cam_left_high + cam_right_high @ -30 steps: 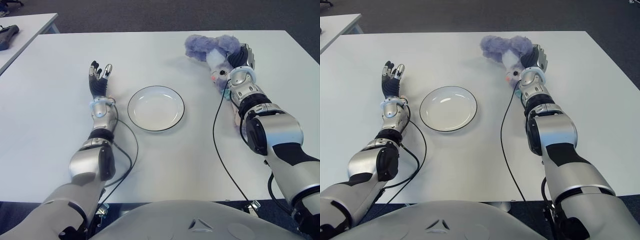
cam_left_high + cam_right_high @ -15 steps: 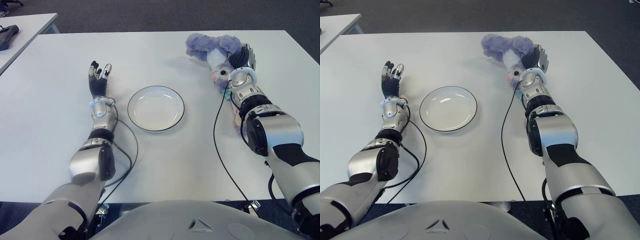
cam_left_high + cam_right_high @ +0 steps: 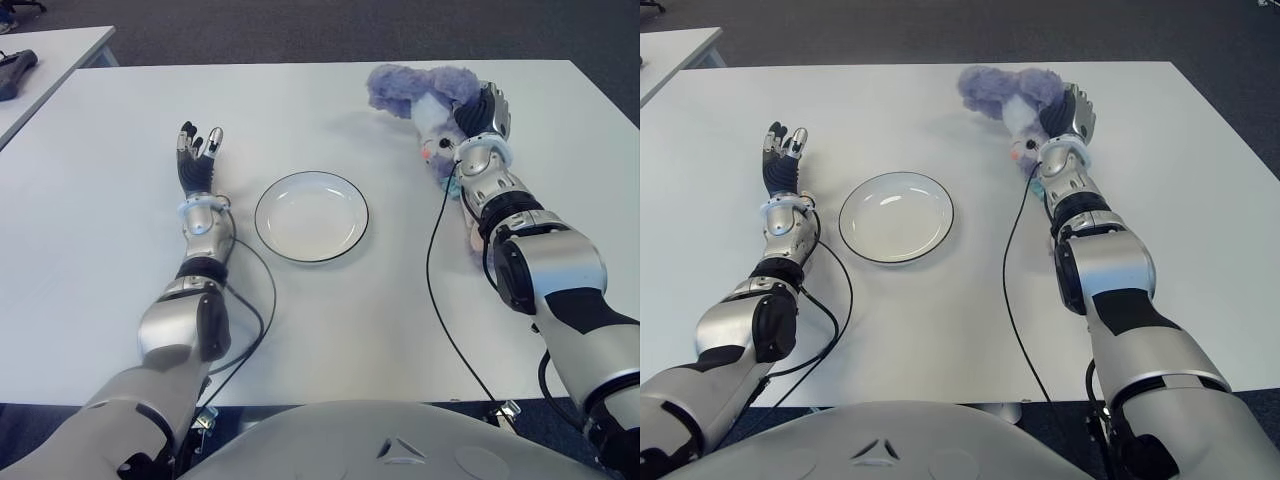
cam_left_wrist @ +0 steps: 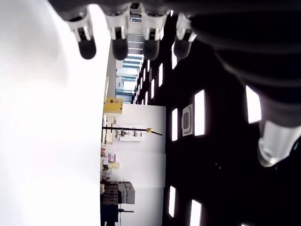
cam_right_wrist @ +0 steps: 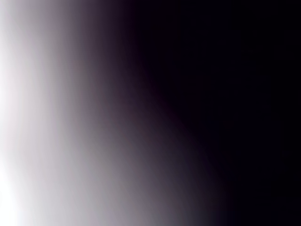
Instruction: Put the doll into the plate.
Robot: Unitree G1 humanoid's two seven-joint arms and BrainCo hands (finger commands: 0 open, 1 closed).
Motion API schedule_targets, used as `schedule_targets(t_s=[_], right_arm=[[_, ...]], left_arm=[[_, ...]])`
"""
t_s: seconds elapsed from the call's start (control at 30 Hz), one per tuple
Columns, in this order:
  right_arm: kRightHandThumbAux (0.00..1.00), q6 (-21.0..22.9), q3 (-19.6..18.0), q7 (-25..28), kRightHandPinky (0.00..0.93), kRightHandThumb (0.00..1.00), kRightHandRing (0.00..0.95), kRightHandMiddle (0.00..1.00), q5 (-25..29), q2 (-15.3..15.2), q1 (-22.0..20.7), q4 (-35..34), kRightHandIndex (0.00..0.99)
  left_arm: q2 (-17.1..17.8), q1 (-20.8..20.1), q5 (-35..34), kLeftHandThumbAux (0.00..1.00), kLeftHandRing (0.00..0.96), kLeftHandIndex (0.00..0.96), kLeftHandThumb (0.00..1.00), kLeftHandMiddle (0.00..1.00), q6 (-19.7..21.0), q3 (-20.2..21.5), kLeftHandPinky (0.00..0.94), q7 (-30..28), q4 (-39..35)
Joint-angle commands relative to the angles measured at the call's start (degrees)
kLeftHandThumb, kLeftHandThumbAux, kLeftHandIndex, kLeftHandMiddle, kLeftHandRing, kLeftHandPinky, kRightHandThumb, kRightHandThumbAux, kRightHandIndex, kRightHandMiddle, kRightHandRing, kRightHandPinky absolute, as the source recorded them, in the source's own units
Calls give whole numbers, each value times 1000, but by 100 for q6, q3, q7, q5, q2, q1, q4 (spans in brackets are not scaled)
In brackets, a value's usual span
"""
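Note:
A fluffy purple doll (image 3: pixel 418 92) with a pale face lies at the far right of the white table (image 3: pixel 330 320). My right hand (image 3: pixel 487 110) sits against the doll's right side, fingers curled into its fur. In the right wrist view something pressed close blocks everything. A white plate (image 3: pixel 311 216) with a dark rim stands in the middle of the table, empty, well to the left of the doll. Left of the plate, my left hand (image 3: pixel 198 152) shows with fingers (image 4: pixel 119 44) straight and spread, holding nothing.
A black cable (image 3: pixel 432 270) runs along the table beside my right forearm. A second white table (image 3: pixel 60 50) stands at the far left with a dark object (image 3: pixel 14 70) on it. Dark floor lies beyond the table's far edge.
The doll and my right hand have barely moved. My left hand and the plate have stayed put.

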Motion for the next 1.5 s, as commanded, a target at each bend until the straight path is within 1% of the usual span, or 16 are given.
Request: schedule_targets(t_s=[0.03, 0.1, 0.27, 0.4, 0.63, 0.8, 0.93, 1.5], right_arm=[[715, -442, 383, -361, 764, 707, 835, 828, -320, 101, -87, 14, 442], [715, -501, 502, -500, 770, 706, 838, 833, -419, 112, -177, -9, 442], [716, -730, 705, -857, 821, 708, 849, 842, -583, 161, -286, -112, 442], [716, -1024, 817, -1018, 816, 709, 852, 849, -661, 142, -279, -198, 442], [716, -1375, 935, -1118, 814, 709, 857, 857, -688, 129, -234, -254, 440], [715, -1575, 1001, -1178, 848, 709, 864, 866, -700, 167, -246, -303, 440], [715, -1815, 1070, -1167, 851, 708, 869, 870, -726, 175, -261, -341, 440], [712, -2187, 1300, -1194, 866, 708, 872, 871, -773, 248, -283, -527, 440]], left_arm=[[-495, 1548, -120, 527, 14, 34, 0, 56, 376, 79, 0, -7, 815], [-496, 1543, -117, 529, 13, 34, 0, 56, 384, 76, 0, 2, 815], [-493, 1539, -101, 529, 14, 33, 0, 56, 377, 56, 0, 11, 816], [-493, 1534, -89, 529, 15, 30, 0, 58, 372, 43, 0, 22, 816], [-501, 1514, -112, 530, 13, 25, 0, 54, 426, 62, 0, 33, 823], [-504, 1508, -135, 531, 13, 24, 0, 53, 434, 85, 0, 9, 829], [-511, 1497, -160, 534, 14, 31, 0, 55, 450, 113, 0, 17, 834], [-524, 1494, -208, 551, 11, 34, 0, 54, 449, 173, 0, -56, 841]])
